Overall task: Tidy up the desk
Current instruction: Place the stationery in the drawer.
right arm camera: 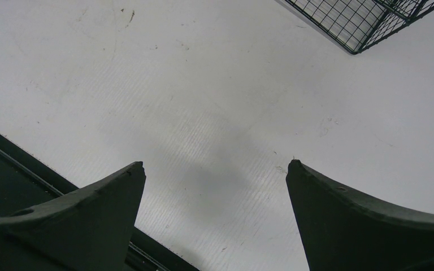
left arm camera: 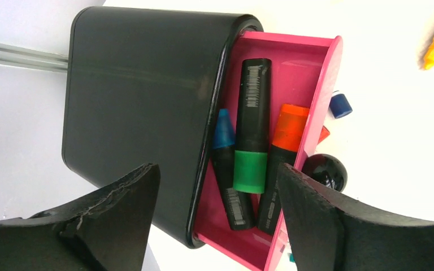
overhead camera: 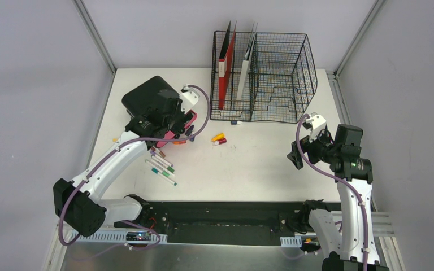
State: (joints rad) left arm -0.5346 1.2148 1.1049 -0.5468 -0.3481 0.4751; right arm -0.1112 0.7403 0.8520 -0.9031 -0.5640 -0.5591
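Two arms over the desk, a white tabletop that fills the enclosure from the arm bases to the far wall.

Left gripper: reached out to the far left part of the desk, jaws apart, nothing clamped. Hovers above the pulled-out pink drawer of a black box.

Drawer contents, lying lengthwise side by side: green-capped highlighter in the middle, blue-capped highlighter against the box side, orange-capped highlighter against the outer wall. Loose blue cap on the desk just outside the drawer.

Right gripper: jaws wide apart, empty, held above bare desk on the right side. One corner of the wire-mesh rack shows in the right wrist view.

Rack stands at the far edge, centre-right. Red folder and white folder upright in its left slots.

Loose on the desk: yellow marker and red marker together near the middle, in front of the rack; several thin pens scattered beside the left forearm.
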